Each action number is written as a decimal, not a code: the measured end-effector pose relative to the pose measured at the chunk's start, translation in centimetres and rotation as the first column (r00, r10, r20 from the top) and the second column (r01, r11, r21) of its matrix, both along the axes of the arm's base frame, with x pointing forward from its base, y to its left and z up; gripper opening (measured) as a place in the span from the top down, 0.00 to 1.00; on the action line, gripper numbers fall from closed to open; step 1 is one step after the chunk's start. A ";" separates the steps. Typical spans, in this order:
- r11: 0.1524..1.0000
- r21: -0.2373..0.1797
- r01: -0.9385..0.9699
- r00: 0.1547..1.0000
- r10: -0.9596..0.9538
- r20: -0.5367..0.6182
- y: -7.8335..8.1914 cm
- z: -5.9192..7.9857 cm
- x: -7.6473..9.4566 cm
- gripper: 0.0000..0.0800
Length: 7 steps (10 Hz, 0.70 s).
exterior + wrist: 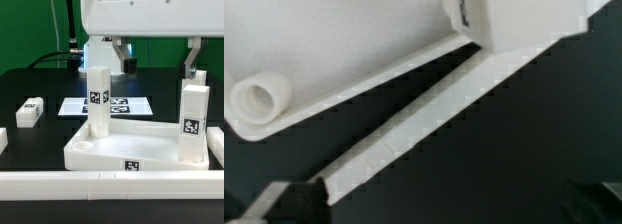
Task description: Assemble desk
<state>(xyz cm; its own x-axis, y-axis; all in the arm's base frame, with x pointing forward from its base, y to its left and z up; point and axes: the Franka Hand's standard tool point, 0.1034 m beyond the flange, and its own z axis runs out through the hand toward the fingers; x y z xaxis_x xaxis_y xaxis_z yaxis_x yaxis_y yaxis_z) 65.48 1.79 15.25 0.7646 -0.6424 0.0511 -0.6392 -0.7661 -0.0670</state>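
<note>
The desk's white tray-like tabletop (140,148) lies rim up at the middle front. One white tagged leg (96,98) stands upright at its back corner on the exterior view's left. A second leg (193,122) stands upright at the corner on the exterior view's right. My gripper (155,58) hangs open above the black table in front of the tabletop, and both dark fingers are well away from the second leg. In the wrist view I see the tabletop (331,50), an empty round socket (256,97) and a leg's end (518,20). Nothing is between the fingers of my gripper (446,205).
A loose white leg (30,112) lies on the black table at the exterior view's left, with another white part (2,140) at the frame edge. The marker board (125,104) lies behind the tabletop. A long white rail (110,182) (420,125) runs along the tabletop's front.
</note>
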 end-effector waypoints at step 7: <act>0.958 0.008 -0.287 0.958 0.287 0.000 -7.6 1.0 -5.1 0.19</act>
